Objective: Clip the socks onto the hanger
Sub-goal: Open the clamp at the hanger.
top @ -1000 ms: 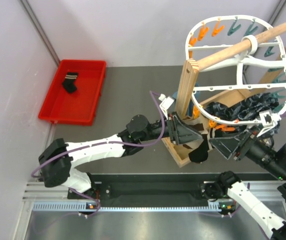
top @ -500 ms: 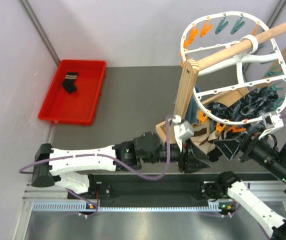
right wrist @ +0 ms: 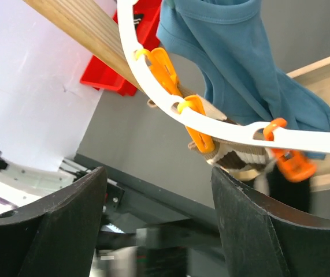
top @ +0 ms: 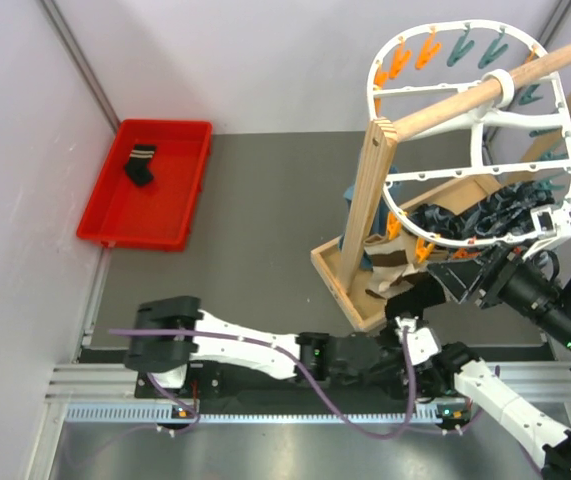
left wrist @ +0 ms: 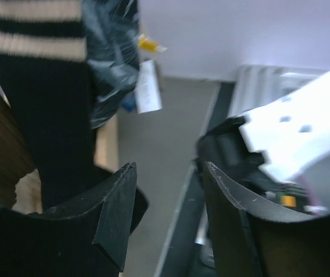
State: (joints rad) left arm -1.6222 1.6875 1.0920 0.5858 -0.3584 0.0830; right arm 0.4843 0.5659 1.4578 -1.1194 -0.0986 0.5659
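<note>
**Both pincers open by the hanger's near rim**

From above, a grey table (top: 265,200) lies between pale walls. A red tray (top: 165,125) at far left holds one black sock (top: 140,163). The white hanger (top: 377,95) hangs on the wooden rack (top: 368,190) at right, with your right gripper (top: 465,282) just at its near rim.

On the left wrist, your left gripper (left wrist: 169,173) gapes, gripping nothing. A striped black sock (left wrist: 49,115) hangs beside one finger.

On the right wrist, your jaws stand wide and empty. Ahead, a banded sock (right wrist: 234,156) hangs at an orange peg (right wrist: 199,124), beside a blue cloth (right wrist: 240,69).

Glossy white plastic hanger (right wrist: 125,29), knit cloth socks (left wrist: 49,115), raw wooden pole (top: 465,100).
</note>
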